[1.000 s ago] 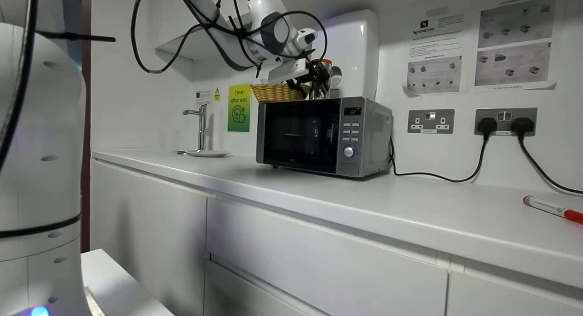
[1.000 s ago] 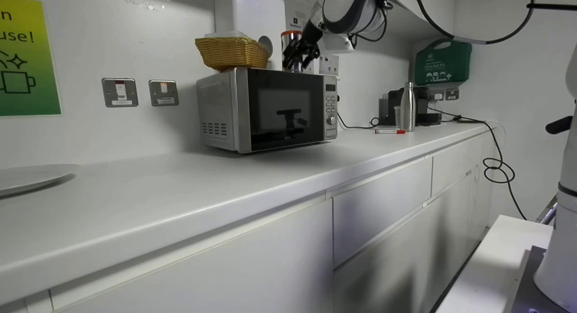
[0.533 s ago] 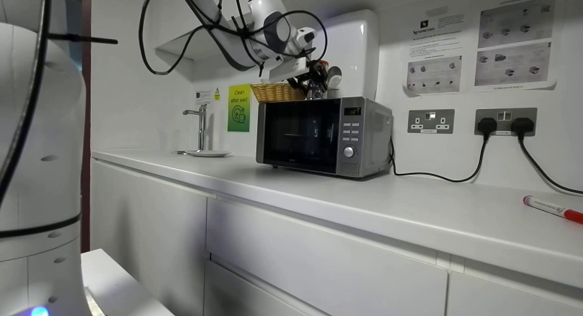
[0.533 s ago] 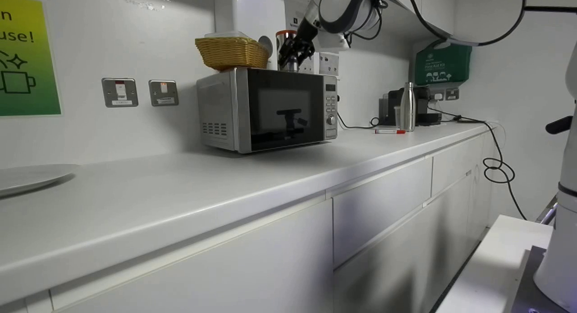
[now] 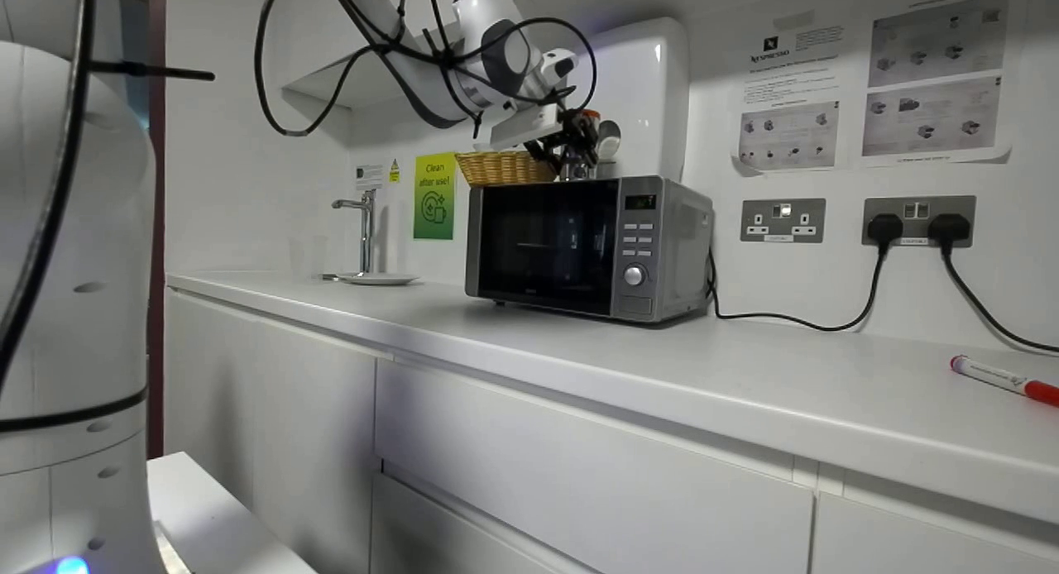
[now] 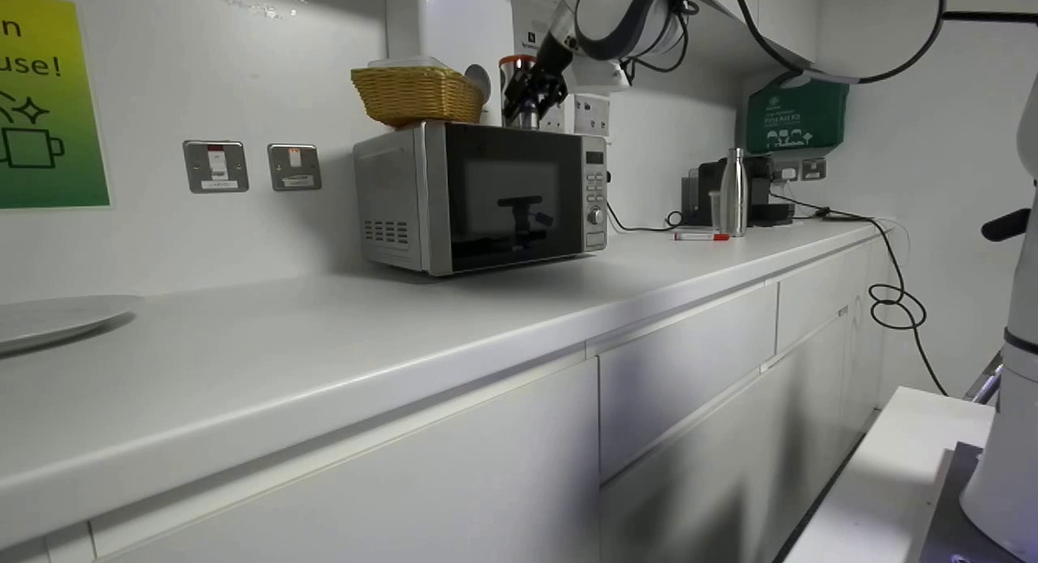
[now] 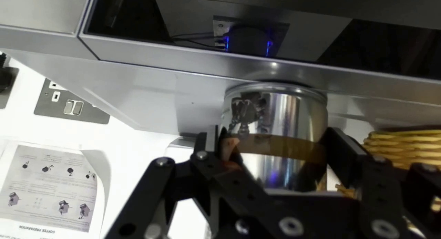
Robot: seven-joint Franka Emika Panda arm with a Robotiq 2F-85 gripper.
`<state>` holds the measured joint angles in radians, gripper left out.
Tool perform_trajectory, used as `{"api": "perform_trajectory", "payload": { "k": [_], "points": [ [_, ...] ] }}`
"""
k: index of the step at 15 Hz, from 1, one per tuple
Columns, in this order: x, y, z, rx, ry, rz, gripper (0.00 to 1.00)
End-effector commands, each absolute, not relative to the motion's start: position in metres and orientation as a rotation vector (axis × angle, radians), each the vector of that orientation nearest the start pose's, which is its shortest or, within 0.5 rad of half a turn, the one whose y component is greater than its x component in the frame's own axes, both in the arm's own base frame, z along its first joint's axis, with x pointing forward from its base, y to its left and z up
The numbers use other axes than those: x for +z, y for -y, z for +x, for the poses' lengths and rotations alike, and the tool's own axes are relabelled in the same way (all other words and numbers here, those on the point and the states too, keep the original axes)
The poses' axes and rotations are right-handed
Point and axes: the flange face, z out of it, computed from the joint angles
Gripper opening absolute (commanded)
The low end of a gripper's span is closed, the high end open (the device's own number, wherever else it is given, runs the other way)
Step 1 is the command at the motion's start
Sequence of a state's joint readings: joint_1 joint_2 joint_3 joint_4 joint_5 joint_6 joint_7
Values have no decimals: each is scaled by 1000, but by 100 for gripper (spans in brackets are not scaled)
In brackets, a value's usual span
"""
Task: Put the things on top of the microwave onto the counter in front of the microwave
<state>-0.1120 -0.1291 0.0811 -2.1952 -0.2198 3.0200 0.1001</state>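
The shiny jar with an orange lid [image 6: 514, 68] stands near the front edge of the microwave's top; it fills the wrist view's middle [image 7: 282, 111]. My gripper [image 7: 274, 139] is closed around it, a finger against each side, also in both exterior views [image 5: 571, 148] [image 6: 529, 105]. The jar is not lifted yet. The tan wicker basket [image 6: 418, 96] sits on the microwave beside the jar, also in an exterior view [image 5: 503, 169] and partly in the wrist view [image 7: 406, 144]. The silver-grey microwave [image 5: 687, 243] [image 6: 389, 198] stands on the white counter [image 5: 529, 334] [image 6: 519, 311].
A whitish container [image 6: 405, 62] sits in the basket. A white box [image 5: 645, 78] hangs on the wall close behind the gripper. A plate [image 5: 376, 279], a red marker [image 5: 1001, 377] and a metal bottle [image 6: 734, 194] are on the counter. A cable [image 5: 794, 316] trails from the microwave.
Over the last second my gripper and the jar have shifted slightly toward the basket, with the jar now between the fingers. The basket and microwave have not moved.
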Motion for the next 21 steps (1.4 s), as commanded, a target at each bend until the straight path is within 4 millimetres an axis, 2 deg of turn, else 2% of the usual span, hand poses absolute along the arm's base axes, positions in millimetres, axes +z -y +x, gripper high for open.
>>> {"api": "perform_trajectory", "payload": {
  "k": [1,5,9,14,21],
  "points": [
    [571,7,547,-1409,46,-2942,54],
    [583,11,528,-1310,14,-3001,54],
    [583,23,501,-1217,-55,-3035,54],
    [569,36,456,-1118,-145,-3041,54],
    [533,42,402,-964,-212,-3087,54]
  ]
}}
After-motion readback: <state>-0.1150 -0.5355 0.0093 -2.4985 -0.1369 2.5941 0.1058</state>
